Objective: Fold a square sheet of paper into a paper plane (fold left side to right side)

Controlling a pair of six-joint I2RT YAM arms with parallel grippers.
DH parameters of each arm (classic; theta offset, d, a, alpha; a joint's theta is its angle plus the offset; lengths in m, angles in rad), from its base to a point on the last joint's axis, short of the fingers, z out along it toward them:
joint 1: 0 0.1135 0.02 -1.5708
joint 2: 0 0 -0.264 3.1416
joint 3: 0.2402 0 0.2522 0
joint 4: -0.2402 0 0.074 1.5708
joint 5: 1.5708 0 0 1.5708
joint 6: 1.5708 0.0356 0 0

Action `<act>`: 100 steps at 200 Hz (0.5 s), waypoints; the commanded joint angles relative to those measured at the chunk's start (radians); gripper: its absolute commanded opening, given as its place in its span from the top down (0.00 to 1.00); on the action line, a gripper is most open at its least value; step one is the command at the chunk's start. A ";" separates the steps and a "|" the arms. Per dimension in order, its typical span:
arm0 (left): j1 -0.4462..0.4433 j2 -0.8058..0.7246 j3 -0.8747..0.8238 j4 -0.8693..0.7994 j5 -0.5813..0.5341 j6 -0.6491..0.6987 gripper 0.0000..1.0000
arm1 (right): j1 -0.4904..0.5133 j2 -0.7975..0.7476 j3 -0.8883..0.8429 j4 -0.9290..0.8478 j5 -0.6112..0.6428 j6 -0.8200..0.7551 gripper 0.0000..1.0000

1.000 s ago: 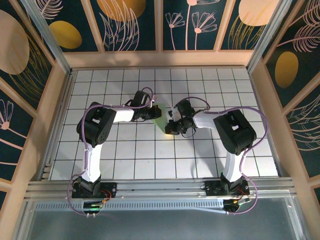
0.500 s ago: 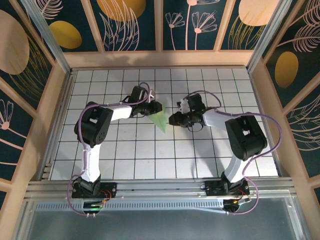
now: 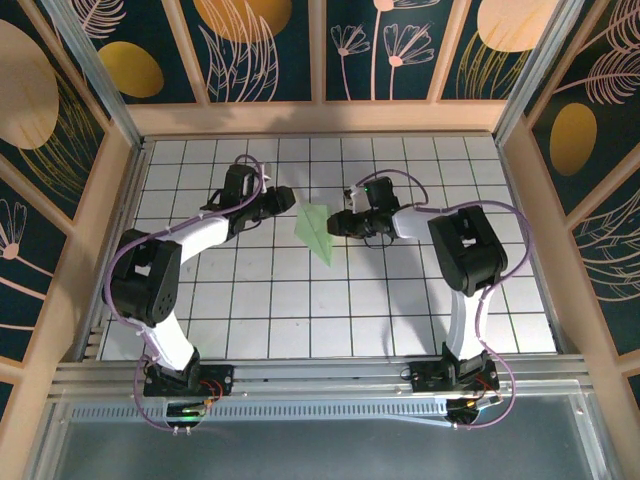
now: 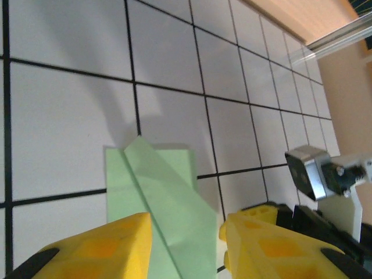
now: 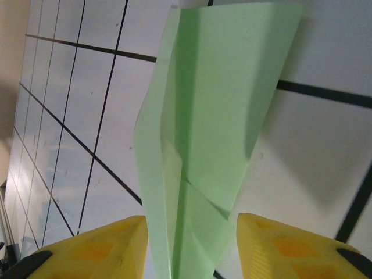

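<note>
left wrist: paper plane (image 4: 165, 197) lower end cut off at bottom edge, between left gripper (image 4: 186, 232) fingers | right wrist: plane's narrow end likewise | top external: right gripper (image 3: 334, 226) jaw gap too small to tell

Paper plane (image 3: 316, 231) sits between left end effector (image 3: 286, 199) and right end effector (image 3: 335, 225); table (image 3: 300, 310) beyond lies open.

Bright, even light from above; soft grey shadows lie on the table (image 3: 300, 300). Yellow fingers (image 4: 99, 250) look blurred close up.

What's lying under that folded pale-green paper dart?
The pale-green folded paper dart lies on the white grid-tiled table. Its layers hide the tiles directly beneath, so nothing else can be confirmed.
</note>
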 commanded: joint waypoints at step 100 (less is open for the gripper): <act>0.021 -0.199 -0.171 0.260 -0.021 -0.034 0.54 | -0.044 -0.073 -0.026 0.200 -0.135 0.023 1.00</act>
